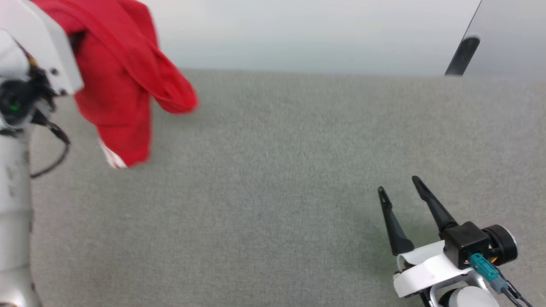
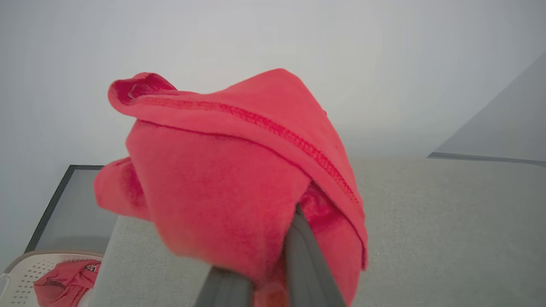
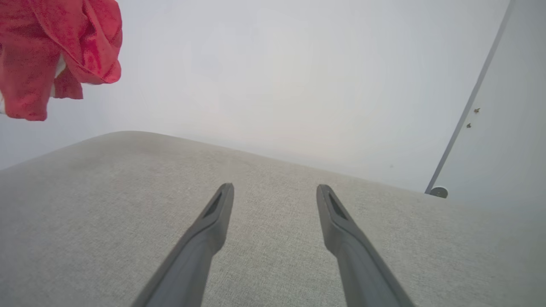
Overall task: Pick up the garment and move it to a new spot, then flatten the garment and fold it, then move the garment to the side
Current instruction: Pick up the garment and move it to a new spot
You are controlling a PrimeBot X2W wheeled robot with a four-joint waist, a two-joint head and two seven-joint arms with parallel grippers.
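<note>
Red garment (image 1: 123,81) hangs at upper left, clenched in our left gripper (image 2: 268,264). Our right gripper (image 1: 399,184), lower right, stands spread.

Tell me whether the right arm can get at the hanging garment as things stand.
Probably yes, with a long reach. The right gripper stands open, and only bare grey surface lies between it and the garment, held aloft by the left gripper.

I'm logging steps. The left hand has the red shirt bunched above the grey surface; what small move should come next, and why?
Probably lower the garment onto the grey surface toward its middle: the left hand is shut on it, it hangs bunched in the air, and the right hand is open.
</note>
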